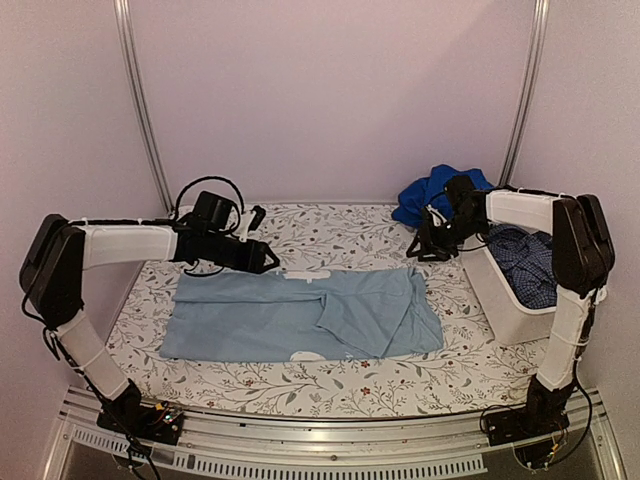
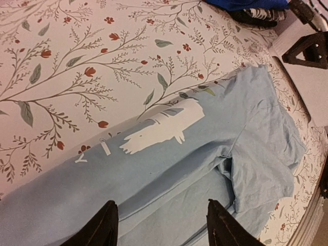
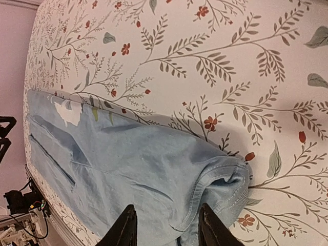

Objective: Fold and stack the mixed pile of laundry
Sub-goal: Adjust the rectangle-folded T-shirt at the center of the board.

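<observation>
Pale blue shirt (image 1: 300,315) lies flat mid-table on the floral cover (image 1: 330,225), one long edge folded in, right end bunched. Royal blue garment (image 1: 430,195) is heaped far right; checked garment (image 1: 525,262) sits in the white tub (image 1: 505,315). Left gripper (image 2: 164,228) and right gripper (image 3: 166,228) hover over the shirt's ends, jaws apart, empty. Looks mid-fold. Next: grip both ends, fold across, keep edges aligned.

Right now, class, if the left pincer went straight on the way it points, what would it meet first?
The left pincer would most likely meet the large pale blue cloth garment, spread flat below it; depth is unclear.
</observation>
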`<move>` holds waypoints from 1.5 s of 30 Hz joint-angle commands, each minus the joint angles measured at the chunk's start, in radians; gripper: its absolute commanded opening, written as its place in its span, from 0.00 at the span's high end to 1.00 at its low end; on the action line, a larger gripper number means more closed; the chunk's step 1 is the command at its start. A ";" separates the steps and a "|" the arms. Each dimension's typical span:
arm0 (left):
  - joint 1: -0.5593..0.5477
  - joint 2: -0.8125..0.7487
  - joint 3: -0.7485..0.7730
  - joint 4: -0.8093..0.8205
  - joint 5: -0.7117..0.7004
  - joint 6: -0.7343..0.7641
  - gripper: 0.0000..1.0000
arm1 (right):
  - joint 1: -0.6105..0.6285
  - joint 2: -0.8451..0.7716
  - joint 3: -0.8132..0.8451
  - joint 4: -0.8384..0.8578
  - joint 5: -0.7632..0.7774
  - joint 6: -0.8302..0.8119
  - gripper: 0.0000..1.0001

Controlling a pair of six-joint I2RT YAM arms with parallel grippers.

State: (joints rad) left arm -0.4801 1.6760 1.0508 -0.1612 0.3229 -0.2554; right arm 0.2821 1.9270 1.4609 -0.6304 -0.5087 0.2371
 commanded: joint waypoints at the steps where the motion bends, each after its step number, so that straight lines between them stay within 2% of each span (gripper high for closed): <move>1: 0.016 -0.046 -0.013 0.014 -0.002 -0.020 0.42 | 0.010 0.065 0.025 -0.058 0.029 0.026 0.61; 7: 0.018 -0.032 -0.018 0.023 0.011 -0.022 0.41 | 0.009 0.105 0.002 -0.051 0.043 0.019 0.63; 13: 0.018 -0.018 -0.020 0.028 0.009 -0.023 0.41 | 0.010 0.131 0.019 -0.022 0.063 0.035 0.81; 16: 0.021 -0.018 -0.023 0.025 0.004 -0.019 0.42 | 0.009 0.150 0.029 -0.019 0.067 0.034 0.84; 21: 0.029 -0.023 -0.027 0.023 0.001 -0.015 0.41 | 0.009 0.179 0.051 -0.016 0.070 0.034 0.84; 27: 0.044 -0.017 -0.042 0.020 -0.009 -0.021 0.41 | 0.010 0.227 0.090 -0.010 0.028 0.039 0.75; 30: 0.065 -0.013 -0.057 0.016 -0.025 -0.040 0.41 | 0.009 0.239 0.101 -0.005 0.012 0.043 0.74; 32: 0.084 -0.006 -0.059 -0.003 -0.063 -0.051 0.41 | 0.009 0.247 0.105 -0.010 0.014 0.044 0.80; 36: 0.142 0.015 -0.062 -0.062 -0.125 -0.086 0.41 | 0.000 0.245 0.105 -0.028 0.020 0.039 0.98; 40: 0.211 0.064 -0.074 -0.121 -0.159 -0.111 0.44 | -0.047 0.219 0.102 -0.022 0.027 0.041 1.00; 45: 0.273 0.146 -0.093 -0.132 -0.131 -0.121 0.49 | -0.089 0.230 0.117 0.022 -0.067 0.040 1.00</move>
State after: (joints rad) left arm -0.2462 1.7584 0.9817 -0.2432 0.1947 -0.3580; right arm 0.2379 2.1612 1.5497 -0.6441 -0.5011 0.2749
